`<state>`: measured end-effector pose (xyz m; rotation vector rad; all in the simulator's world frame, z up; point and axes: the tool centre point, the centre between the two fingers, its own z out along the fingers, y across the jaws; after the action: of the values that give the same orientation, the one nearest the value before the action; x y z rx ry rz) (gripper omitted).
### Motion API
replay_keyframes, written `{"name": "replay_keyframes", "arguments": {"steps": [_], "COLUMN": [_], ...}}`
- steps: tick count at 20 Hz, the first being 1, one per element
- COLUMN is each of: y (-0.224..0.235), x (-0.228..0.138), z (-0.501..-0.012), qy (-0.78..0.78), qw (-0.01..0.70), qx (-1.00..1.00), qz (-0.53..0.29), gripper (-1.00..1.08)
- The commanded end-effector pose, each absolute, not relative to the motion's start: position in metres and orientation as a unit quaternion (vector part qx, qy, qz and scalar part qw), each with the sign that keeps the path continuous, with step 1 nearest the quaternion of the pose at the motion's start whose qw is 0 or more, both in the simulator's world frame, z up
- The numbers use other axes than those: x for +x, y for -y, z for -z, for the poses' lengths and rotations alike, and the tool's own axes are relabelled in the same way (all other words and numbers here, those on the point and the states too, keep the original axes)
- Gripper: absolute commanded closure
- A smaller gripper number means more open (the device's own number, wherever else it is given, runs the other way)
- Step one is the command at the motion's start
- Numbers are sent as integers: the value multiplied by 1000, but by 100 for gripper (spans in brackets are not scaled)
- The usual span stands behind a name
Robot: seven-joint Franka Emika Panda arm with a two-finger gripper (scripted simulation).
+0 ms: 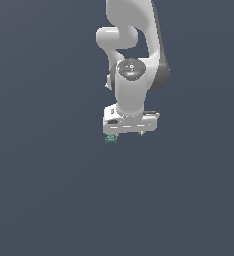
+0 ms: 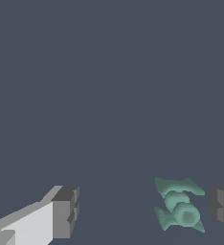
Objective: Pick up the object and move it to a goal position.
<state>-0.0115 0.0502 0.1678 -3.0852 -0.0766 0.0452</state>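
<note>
The dark grey-blue counter (image 1: 44, 190) fills both views. The white arm (image 1: 131, 55) reaches down over it, wrist pointing straight at the surface. Its gripper (image 1: 125, 133) hangs low, jaws spread wide apart with nothing clamped. In the wrist view the small teal-green object (image 2: 178, 205) lies on the counter between the two grey fingertips (image 2: 66, 211), much nearer one than the other and touching neither.
</note>
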Motion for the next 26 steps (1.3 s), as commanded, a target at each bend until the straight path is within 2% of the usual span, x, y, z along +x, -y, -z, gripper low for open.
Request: {"name": "replay_keyframes", "arguments": {"steps": [1, 9, 16, 26], "y": [-50, -27, -26, -10], "x": [-11, -9, -9, -26], "z": [-168, -174, -174, -151], "qy": [25, 16, 15, 16], "qw": [28, 30, 31, 22], "qx": [-999, -999, -999, -1000], "qz": [-15, -14, -14, -10], "gripper": [-92, -92, -92, -92]}}
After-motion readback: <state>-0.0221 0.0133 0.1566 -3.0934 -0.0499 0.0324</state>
